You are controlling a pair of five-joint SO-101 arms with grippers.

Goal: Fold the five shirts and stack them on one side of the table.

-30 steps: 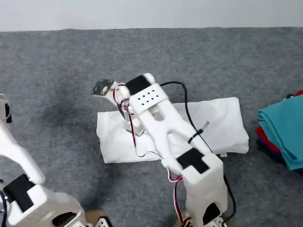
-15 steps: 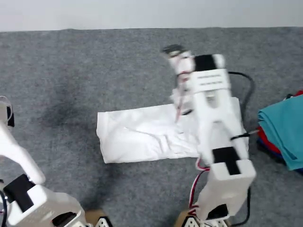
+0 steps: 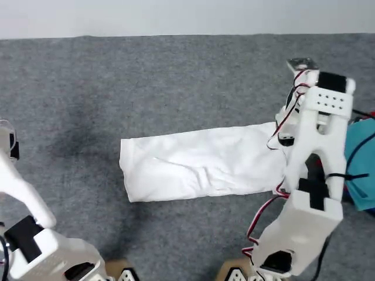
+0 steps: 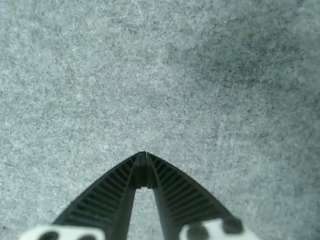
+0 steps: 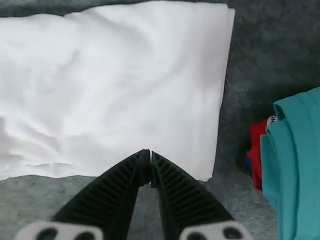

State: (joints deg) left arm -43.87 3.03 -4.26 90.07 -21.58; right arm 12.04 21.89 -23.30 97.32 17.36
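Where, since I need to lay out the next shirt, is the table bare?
Bare: the wide table strip beyond the white shirt, and the patch between its left end and the left arm. Crowded: the right side, where the right arm hangs over the shirt's end beside the teal-topped stack.

Open grey surface (image 3: 176, 76) is found behind the white shirt (image 3: 199, 164), across the whole width, and a hand can be passed there freely. The middle is taken by the white shirt, which is laid flat as a long band. At the right edge the way is blocked by the stack of folded shirts (image 3: 360, 155), teal on top and red under it. A narrow strip of surface is left between the stack and the white shirt, and the right arm (image 3: 313, 170) is held over this strip. The near left corner is occupied by the left arm (image 3: 26, 228).
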